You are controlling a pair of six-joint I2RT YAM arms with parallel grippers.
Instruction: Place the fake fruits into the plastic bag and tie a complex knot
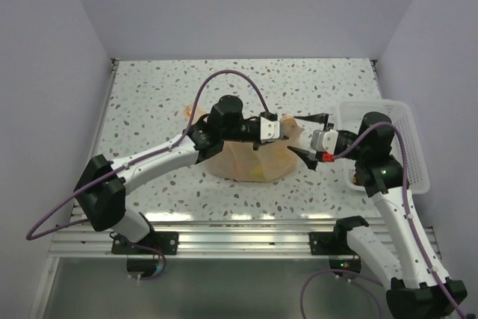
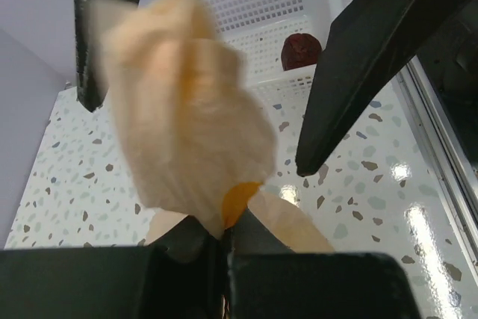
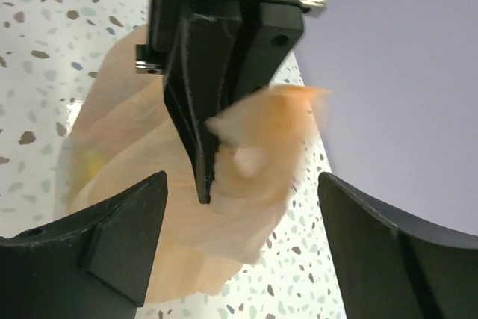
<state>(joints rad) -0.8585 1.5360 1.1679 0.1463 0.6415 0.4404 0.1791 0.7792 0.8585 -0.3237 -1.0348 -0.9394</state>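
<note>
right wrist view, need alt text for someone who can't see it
At the top, the left gripper has its jaws shut on a bunched piece of a pale orange plastic bag. The right gripper stands open below, one finger at each side of the bunch. A speckled table lies underneath.

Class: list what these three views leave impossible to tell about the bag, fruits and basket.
- Fruits in the plastic bag: top view, crinkled film hides them; only a yellow smear.
- Bag handle: wrist views, motion blur; knot unclear.
- Basket: top view, right arm covers part; left wrist view crops it.
</note>
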